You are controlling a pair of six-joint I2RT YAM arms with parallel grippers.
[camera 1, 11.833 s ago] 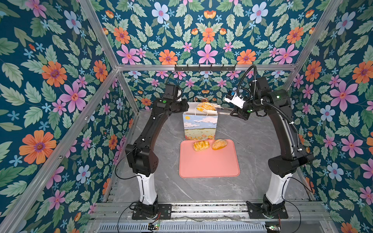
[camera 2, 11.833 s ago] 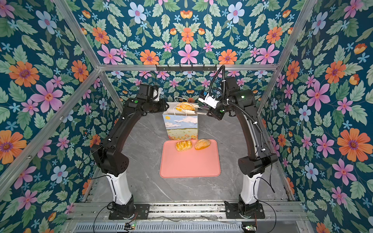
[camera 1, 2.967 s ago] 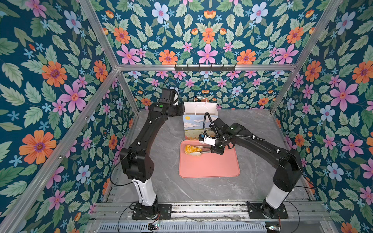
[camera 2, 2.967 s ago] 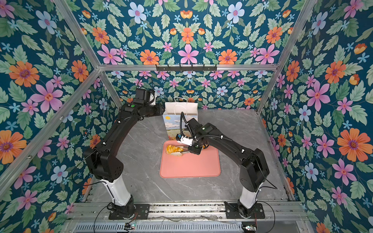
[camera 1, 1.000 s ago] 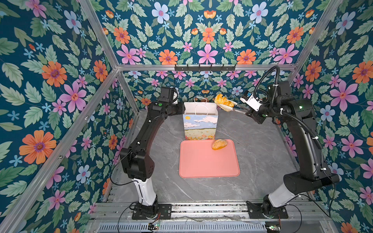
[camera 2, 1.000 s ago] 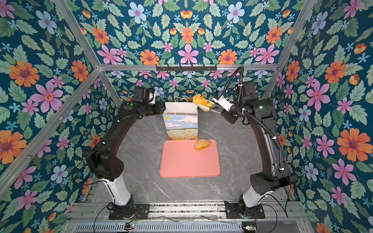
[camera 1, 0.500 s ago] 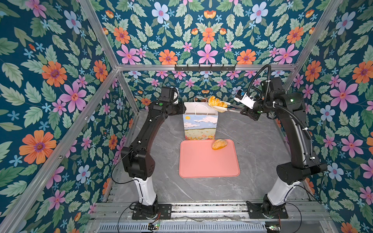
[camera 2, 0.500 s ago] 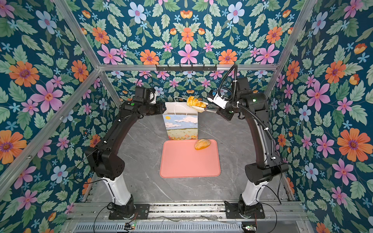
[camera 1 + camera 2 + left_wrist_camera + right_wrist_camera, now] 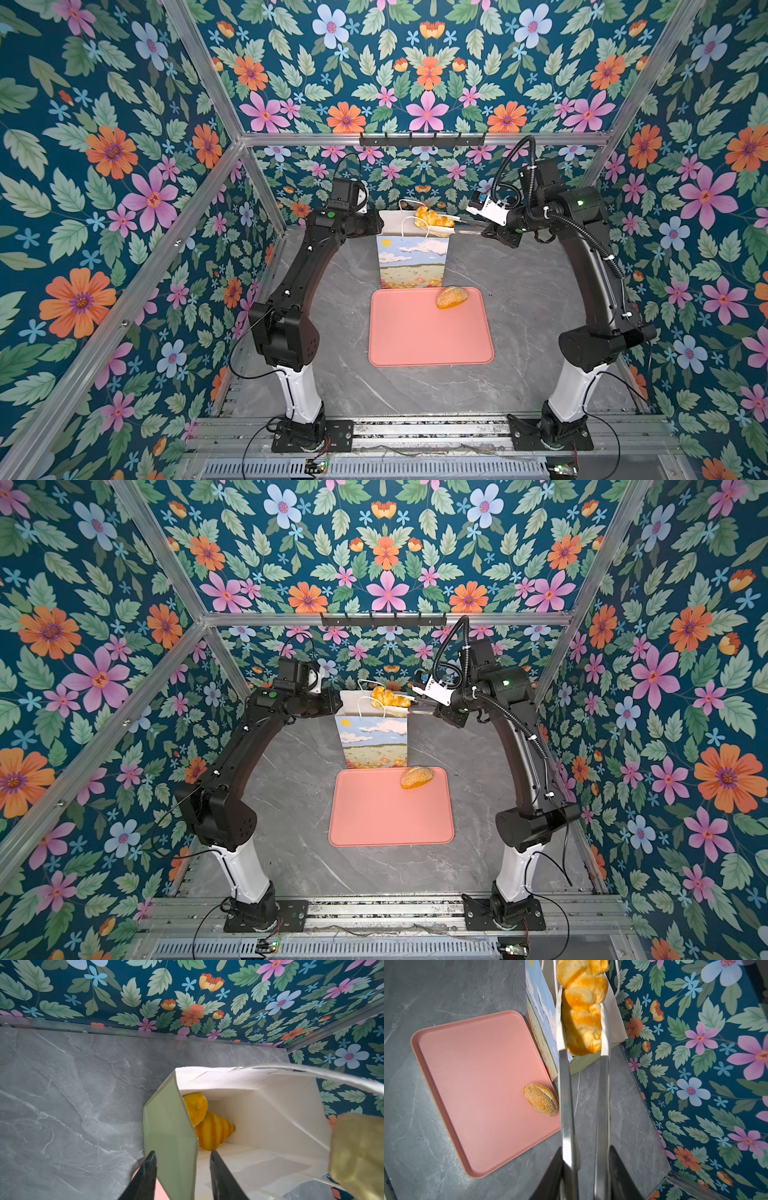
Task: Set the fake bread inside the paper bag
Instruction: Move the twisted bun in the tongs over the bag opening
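The paper bag (image 9: 411, 262) (image 9: 374, 742) stands upright behind the pink tray. My right gripper (image 9: 586, 1149) (image 9: 484, 230) is shut on metal tongs (image 9: 564, 1095). The tongs pinch a glazed lattice-topped pastry (image 9: 583, 1012) (image 9: 432, 218) (image 9: 388, 698) just above the bag's mouth. My left gripper (image 9: 182, 1153) (image 9: 376, 224) is at the bag's left rim, open, with the green side wall (image 9: 170, 1126) between its fingers. Inside the bag lie a ridged croissant (image 9: 214, 1134) and another golden piece (image 9: 195, 1107). One sesame roll (image 9: 452, 297) (image 9: 417, 777) (image 9: 540, 1102) sits on the tray's far right corner.
The pink tray (image 9: 428, 332) (image 9: 386, 812) (image 9: 477, 1084) lies on the grey marbled table in front of the bag. Flowered walls close in the back and both sides. A white cord handle (image 9: 409, 205) arches over the bag's mouth.
My right arm has carried the pastry in the tongs leftward, from beside the bag's right edge to over its mouth. The left arm and the bag have stayed still.
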